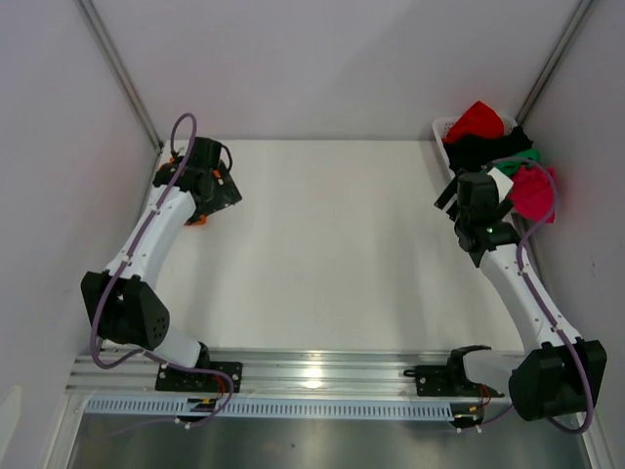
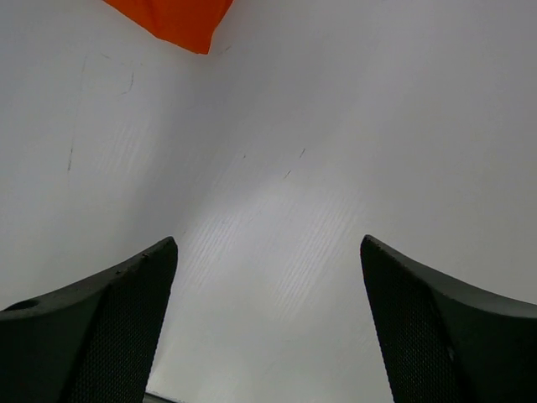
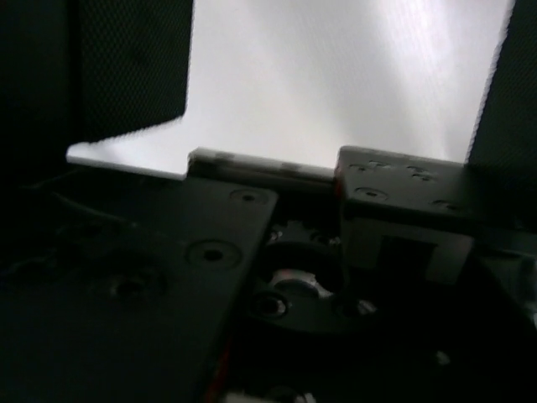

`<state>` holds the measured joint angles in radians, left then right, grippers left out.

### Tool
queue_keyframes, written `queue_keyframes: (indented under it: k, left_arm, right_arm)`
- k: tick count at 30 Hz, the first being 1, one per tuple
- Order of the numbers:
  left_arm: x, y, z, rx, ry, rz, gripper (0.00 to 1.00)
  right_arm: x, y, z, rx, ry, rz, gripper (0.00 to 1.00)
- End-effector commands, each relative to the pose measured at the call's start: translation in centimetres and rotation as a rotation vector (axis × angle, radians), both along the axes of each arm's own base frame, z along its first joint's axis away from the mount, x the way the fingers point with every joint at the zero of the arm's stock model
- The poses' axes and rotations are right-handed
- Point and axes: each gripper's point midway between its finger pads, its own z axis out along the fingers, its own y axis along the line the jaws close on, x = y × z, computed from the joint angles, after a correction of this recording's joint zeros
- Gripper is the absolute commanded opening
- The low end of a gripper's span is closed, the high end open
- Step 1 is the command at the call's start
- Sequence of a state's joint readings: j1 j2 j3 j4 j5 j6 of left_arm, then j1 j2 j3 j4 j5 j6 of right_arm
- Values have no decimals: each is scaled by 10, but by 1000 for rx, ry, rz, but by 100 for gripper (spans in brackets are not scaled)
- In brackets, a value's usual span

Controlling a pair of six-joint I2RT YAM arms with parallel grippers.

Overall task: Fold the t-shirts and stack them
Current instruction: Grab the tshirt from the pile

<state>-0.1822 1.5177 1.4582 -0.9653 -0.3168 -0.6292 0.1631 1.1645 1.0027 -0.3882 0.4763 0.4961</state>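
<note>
A white basket (image 1: 441, 128) sits far right on the white table (image 1: 332, 244).

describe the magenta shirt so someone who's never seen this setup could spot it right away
Look to the far right corner of the white table, where a white plastic basket holds a heap of crumpled cloth t-shirts. The magenta t-shirt is at the heap's near end. It is pinker than the red t-shirt at the far end, with a black t-shirt and a green t-shirt between them.

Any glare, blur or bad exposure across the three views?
Top external: sharp, with a glare spot on the metal rail at the bottom. Left wrist: table evenly lit, orange t-shirt corner crisp. Right wrist: dark, blurry foreground, table blown out.
</note>
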Motion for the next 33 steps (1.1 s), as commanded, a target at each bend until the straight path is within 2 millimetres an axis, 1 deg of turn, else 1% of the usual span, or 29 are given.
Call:
queue_keyframes:
  k: [1,2,3,4,6,7,8,9,10,12,13,14,15,16,17,19,20,21,24,25,27,30,31,33]
  left_arm:
    - [2,-7,8,-35,-57,-8,92]
    - [1,-7,6,-35,-52,-9,92]
    - [0,-7,4,-33,-44,-10,92]
    - [-1,-7,3,-32,-40,-10,92]
    - [-1,-8,2,-40,-38,-15,92]
    - [-2,-9,1,-44,-40,-18,92]
    - [-2,-10,1,-52,-43,-23,92]
    - [-1,-14,5,-71,-63,-33,92]
    - [-4,-15,0,-77,-55,-36,92]
    - [-4,-19,1,-100,-67,-42,92]
    - [-9,-19,-4,-107,-60,-46,92]
    - [-8,-21,-3,-120,-69,-47,92]
    - [-9,-26,-6,-142,-74,-59,92]
    - [-10,-27,-3,-153,-90,-65,92]
    - [-15,-28,-13,-161,-75,-65,92]
    - [-15,-31,-13,-179,-93,-75,92]
    - [-18,-30,-18,-176,-84,-74,92]
    - [-19,-29,-17,-171,-86,-73,92]
    - [-22,-27,-18,-160,-76,-68,92]
    - [-22,-27,-18,-159,-78,-69,92]
    - [-22,-28,-18,-163,-82,-73,92]
    - [-22,-27,-20,-159,-78,-71,92]
    - [-21,-27,-22,-159,-75,-70,92]
    - [-21,-28,-25,-162,-64,-71,92]
  right_arm:
    - [3,-45,20,9,-97,-290,91]
    - [-1,-53,18,6,-90,-346,90]
    - [-5,-66,20,21,-123,-453,90]
    - [-3,-71,16,19,-120,-485,90]
    - [3,-80,16,23,-158,-531,90]
    - [14,-80,19,36,-198,-524,89]
    - [19,-82,15,40,-204,-519,89]
    - [26,-80,14,54,-212,-497,88]
    - [36,-80,13,64,-236,-493,88]
    - [48,-82,11,73,-248,-476,88]
    - [59,-83,6,71,-248,-463,88]
    - [69,-82,7,86,-256,-433,88]
    - [82,-80,15,83,-305,-400,88]
    - [89,-78,14,78,-313,-375,87]
    - [100,-73,4,78,-305,-340,87]
    - [113,-72,7,77,-331,-326,86]
    - [121,-71,-4,74,-307,-322,86]
    - [128,-71,4,77,-321,-324,86]
    - [140,-70,-1,81,-309,-311,85]
    - [142,-70,1,83,-322,-311,85]
    - [145,-71,-1,79,-317,-318,84]
    - [144,-73,1,63,-305,-324,65]
    - [141,-74,1,64,-298,-332,49]
    - [134,-79,-1,66,-290,-383,32]
